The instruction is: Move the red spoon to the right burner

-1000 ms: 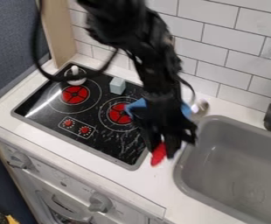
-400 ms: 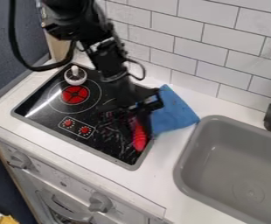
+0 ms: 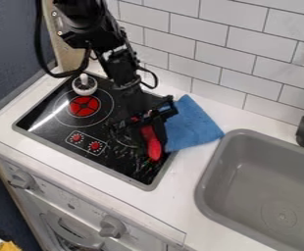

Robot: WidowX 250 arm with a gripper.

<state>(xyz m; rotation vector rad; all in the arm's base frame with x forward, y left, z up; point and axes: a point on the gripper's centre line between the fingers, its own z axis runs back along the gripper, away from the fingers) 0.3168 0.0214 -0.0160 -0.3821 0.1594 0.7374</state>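
The black gripper point(image 3: 150, 139) hangs over the right part of the black stove point(image 3: 109, 159), shut on the red spoon point(image 3: 154, 148). The spoon's red end points down toward the stove's right edge, and its upper part is partly hidden by the gripper. The right burner lies behind the arm and gripper, mostly hidden; whether the spoon touches the stove, I cannot tell.
A blue cloth point(image 3: 195, 128) lies just right of the gripper, beside the grey sink point(image 3: 210, 196). The white-and-black object point(image 3: 85, 86) stands at the stove's back left, near the left burner point(image 3: 85, 106). A tiled wall point(image 3: 214, 59) rises behind.
My gripper has moved left from the counter by the sink to over the stove, and the red spoon came with it. The blue cloth is now uncovered; the pale block is hidden behind the arm.
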